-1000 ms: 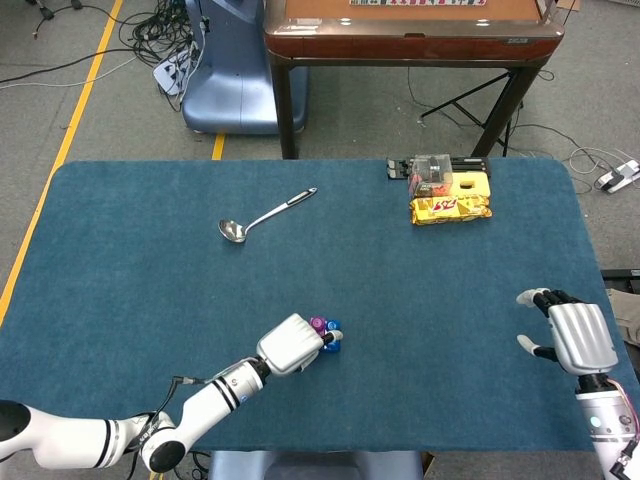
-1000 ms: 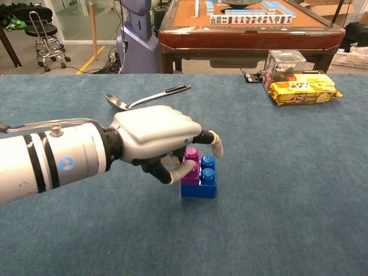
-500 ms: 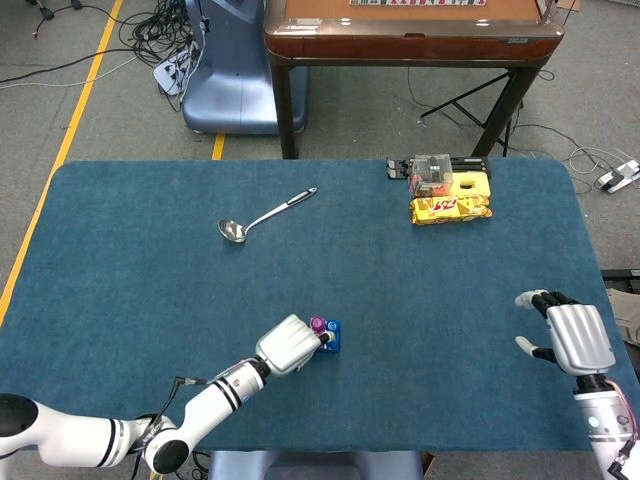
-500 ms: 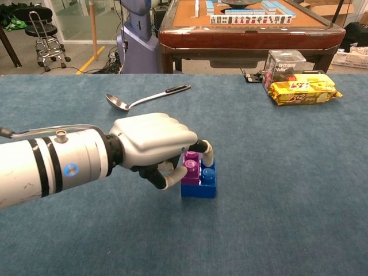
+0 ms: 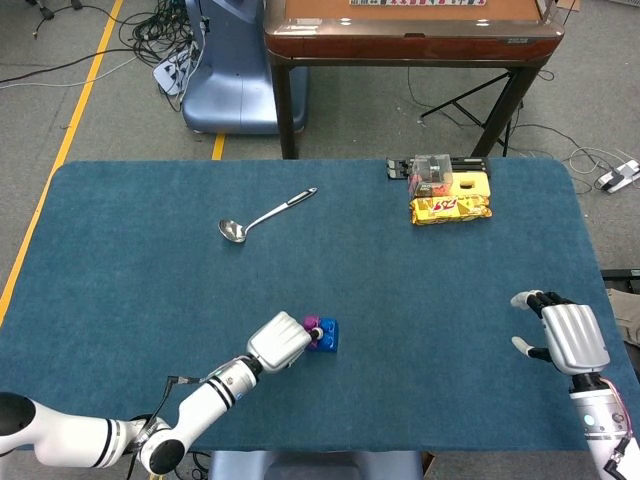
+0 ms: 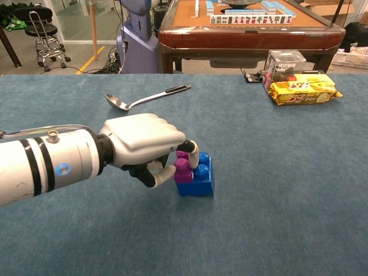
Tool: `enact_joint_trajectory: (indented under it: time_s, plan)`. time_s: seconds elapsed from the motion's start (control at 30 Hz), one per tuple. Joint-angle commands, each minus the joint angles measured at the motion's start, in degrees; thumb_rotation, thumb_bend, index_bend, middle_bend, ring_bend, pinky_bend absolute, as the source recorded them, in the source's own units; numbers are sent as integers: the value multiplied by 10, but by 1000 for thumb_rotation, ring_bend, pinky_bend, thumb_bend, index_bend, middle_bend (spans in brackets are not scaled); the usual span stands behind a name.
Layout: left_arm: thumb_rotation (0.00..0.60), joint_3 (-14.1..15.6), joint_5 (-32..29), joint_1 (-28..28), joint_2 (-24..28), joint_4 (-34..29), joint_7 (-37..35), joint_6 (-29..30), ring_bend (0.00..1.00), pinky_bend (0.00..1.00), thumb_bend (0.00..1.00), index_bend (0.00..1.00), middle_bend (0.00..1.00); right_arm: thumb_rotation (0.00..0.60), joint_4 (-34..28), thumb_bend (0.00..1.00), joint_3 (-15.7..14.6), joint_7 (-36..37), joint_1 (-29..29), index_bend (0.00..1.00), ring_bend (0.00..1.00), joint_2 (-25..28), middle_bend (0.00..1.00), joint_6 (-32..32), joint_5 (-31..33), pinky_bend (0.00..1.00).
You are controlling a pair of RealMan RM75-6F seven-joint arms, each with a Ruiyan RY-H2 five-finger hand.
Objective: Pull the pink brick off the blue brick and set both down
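Near the front edge of the blue table (image 5: 120, 260), well in front of the spoon (image 5: 262, 216), the pink brick (image 6: 183, 171) sits in the grasp of the left hand (image 6: 141, 146), whose fingers (image 6: 190, 150) are curled over its top while the thumb presses its near side. The blue brick (image 6: 198, 178) is still attached and touches the table, seemingly tipped slightly toward the hand (hard to be sure from the chest view).

The main risk, as I judge it, is that the pair stays together: nothing holds the blue brick down, so a pull on the pink one may simply drag or lift both. The right hand (image 5: 570, 337) hovers far to the right of the spoon, near the table's right edge, fingers spread and holding nothing, so it offers no brace. A second risk is a slip, since the pinch seems to cover only the top and one side of the pink brick; a sideways tug could pop it from the fingers or flick the blue brick across the cloth. A peeling tilt would probably part the studs more readily than a straight pull.

Relative to the fingers, the pink brick lies directly beneath the curled tips, with the blue brick just beyond them on the side away from the palm. In the head view the hand hides only part of the pink brick.
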Motion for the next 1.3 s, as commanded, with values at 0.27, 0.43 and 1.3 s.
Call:
enact_joint_trajectory:
  time_s: [0.27, 0.43, 1.3]
  plan:
    - [600, 25, 9, 26, 36, -10, -34, 22, 1000, 1000, 617, 405, 1000, 600, -5, 0, 1, -3, 3, 425, 419, 0, 449, -1, -2, 613]
    - [600, 37, 30, 47, 52, -12, -70, 39, 1000, 1000, 617, 410, 1000, 600, -9, 0, 2, -7, 6, 425, 419, 0, 448, -2, -3, 613]
    - [600, 13, 127, 191, 123, -12, -369, 191, 938, 1000, 571, 285, 1000, 600, -173, 0, 54, -117, 115, 405, 881, -43, 874, -102, 41, 988]
